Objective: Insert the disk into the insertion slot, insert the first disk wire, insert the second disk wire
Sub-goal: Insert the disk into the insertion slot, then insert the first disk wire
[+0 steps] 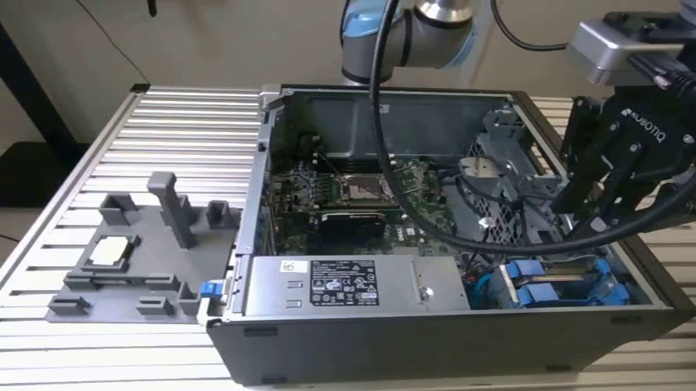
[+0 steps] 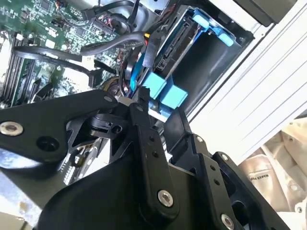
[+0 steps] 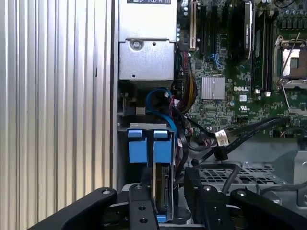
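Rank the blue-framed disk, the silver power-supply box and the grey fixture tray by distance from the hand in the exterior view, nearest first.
From the hand:
1. blue-framed disk, directly below it in the picture.
2. silver power-supply box, inside the case, toward the exterior view's left.
3. grey fixture tray, outside it, farthest left.

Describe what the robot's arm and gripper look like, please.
The arm has rounded silver-grey joints with a light blue cap, and a black cable trails from it. The gripper is black with white lettering, and a grey camera box is mounted by it. Its fingers are black linked bars with silver screws.
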Robot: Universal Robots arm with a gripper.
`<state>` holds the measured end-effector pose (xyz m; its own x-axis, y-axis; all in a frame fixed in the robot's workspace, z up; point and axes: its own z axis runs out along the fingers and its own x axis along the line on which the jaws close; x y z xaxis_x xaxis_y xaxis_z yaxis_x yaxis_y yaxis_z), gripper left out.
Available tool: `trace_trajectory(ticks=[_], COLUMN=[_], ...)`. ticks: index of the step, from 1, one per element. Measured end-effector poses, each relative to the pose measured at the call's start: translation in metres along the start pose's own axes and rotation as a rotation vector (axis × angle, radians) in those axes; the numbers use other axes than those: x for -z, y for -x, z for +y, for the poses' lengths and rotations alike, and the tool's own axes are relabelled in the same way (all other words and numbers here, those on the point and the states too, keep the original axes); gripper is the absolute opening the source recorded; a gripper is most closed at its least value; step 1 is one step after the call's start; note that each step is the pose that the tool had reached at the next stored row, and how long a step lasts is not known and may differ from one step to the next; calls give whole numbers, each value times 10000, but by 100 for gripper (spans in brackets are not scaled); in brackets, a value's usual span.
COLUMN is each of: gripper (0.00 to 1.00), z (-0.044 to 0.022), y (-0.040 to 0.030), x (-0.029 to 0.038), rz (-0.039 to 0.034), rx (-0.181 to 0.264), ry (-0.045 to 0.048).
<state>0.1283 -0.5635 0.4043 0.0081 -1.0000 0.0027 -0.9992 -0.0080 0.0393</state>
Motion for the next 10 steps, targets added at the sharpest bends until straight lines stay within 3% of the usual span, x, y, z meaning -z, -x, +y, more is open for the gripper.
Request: trace_trajectory(ticks=[2, 10], gripper=[41, 41], z=[2, 15], y=[2, 5], x=[19, 20], rz=[-1, -63], rx=[2, 19], ry=[-60, -1497])
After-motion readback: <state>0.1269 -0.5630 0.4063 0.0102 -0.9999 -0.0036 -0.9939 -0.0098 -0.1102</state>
